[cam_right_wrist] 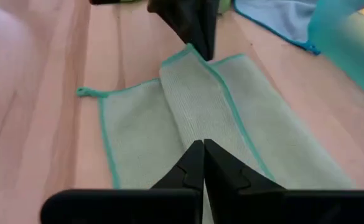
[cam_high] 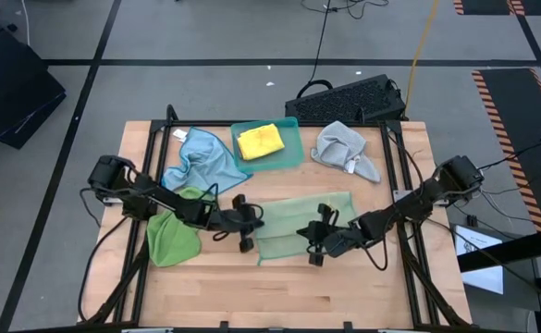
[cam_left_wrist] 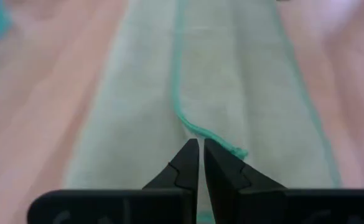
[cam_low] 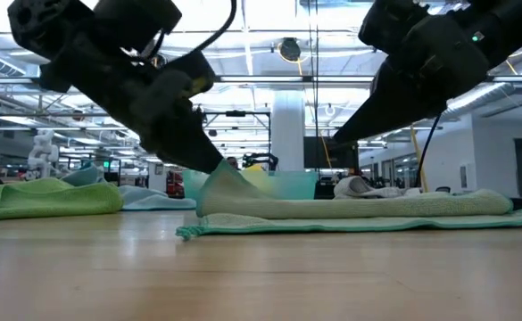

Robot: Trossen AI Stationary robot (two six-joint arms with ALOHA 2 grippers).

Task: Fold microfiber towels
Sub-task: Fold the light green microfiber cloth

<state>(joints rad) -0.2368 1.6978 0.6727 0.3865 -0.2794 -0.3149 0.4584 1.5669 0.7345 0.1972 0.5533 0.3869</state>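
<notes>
High view shows a pale green microfiber towel (cam_high: 302, 227) lying mid-table, partly folded over itself, with the left tool (cam_high: 248, 225) pinched shut on its left edge and the right tool (cam_high: 317, 242) closed above it. Right wrist view shows a raised fold (cam_right_wrist: 194, 99) running between the two tools. Elsewhere on the table (cam_high: 344, 296) lie a bright green towel (cam_high: 173, 236), a light blue towel (cam_high: 201, 157) and a grey towel (cam_high: 344, 148), and a yellow towel (cam_high: 259, 141) rests in the teal tray (cam_high: 288, 155).

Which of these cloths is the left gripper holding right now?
The pale green towel spread mid-table, half folded; the other cloths lie crumpled and untouched.
</notes>
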